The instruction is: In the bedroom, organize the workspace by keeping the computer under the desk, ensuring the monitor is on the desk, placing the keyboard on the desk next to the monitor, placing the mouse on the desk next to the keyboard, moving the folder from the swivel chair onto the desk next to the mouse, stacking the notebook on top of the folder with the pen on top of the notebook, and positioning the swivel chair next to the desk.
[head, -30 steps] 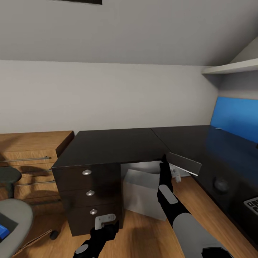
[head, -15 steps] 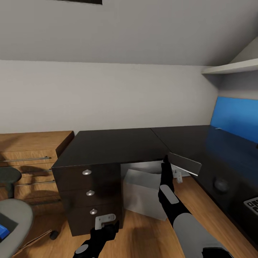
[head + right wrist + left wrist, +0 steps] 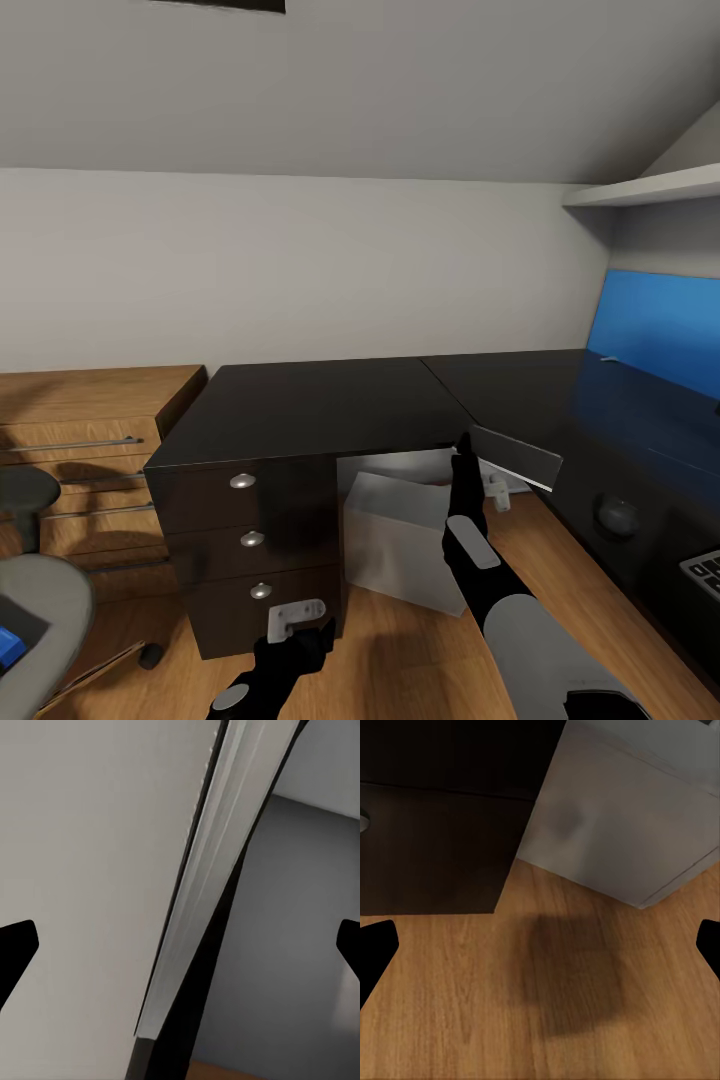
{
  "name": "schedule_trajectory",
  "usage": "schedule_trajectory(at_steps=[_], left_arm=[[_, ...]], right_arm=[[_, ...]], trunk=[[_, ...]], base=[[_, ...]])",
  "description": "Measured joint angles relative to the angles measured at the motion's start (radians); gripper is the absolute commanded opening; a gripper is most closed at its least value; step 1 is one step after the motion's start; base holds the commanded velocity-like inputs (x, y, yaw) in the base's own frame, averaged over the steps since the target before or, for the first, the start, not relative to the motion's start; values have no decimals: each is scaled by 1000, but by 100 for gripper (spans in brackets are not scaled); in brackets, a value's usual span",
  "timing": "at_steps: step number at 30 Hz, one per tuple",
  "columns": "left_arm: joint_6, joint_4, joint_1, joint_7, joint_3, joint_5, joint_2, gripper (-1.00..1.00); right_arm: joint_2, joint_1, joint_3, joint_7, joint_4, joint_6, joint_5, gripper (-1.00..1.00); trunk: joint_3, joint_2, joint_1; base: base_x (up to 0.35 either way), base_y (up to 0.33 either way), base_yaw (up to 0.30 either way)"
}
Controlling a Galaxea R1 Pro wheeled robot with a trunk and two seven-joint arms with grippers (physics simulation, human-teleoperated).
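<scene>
My right gripper (image 3: 495,486) is raised to the inner corner of the black desk (image 3: 310,410), its fingers spread wide. The dark grey notebook (image 3: 515,456) sits tilted at the desk edge there. It runs edge-on between the fingers in the right wrist view, pale page edge (image 3: 199,892) showing. The light grey computer (image 3: 400,545) stands under the desk. My left gripper (image 3: 298,630) hangs open, low in front of the drawer unit (image 3: 250,540). The mouse (image 3: 617,515) and a keyboard corner (image 3: 705,572) lie on the desk at right. The swivel chair (image 3: 40,600) carries the blue folder (image 3: 8,645). Monitor and pen are out of view.
A low wooden shelf unit (image 3: 90,430) stands left of the desk. A blue wall panel (image 3: 660,325) and a white shelf (image 3: 650,188) are at the right. Wooden floor (image 3: 540,1005) lies below my left gripper, beside the computer (image 3: 622,817).
My right gripper has crept slightly to the right beneath the notebook. Nothing else has visibly changed.
</scene>
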Motion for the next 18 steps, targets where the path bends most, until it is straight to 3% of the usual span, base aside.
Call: schedule_trajectory(at_steps=[18], left_arm=[[0, 10, 0, 0, 0, -1, -2, 100]], right_arm=[[0, 0, 1, 0, -3, 0, 0, 100]], trunk=[[0, 0, 0]], base=[[0, 0, 0]])
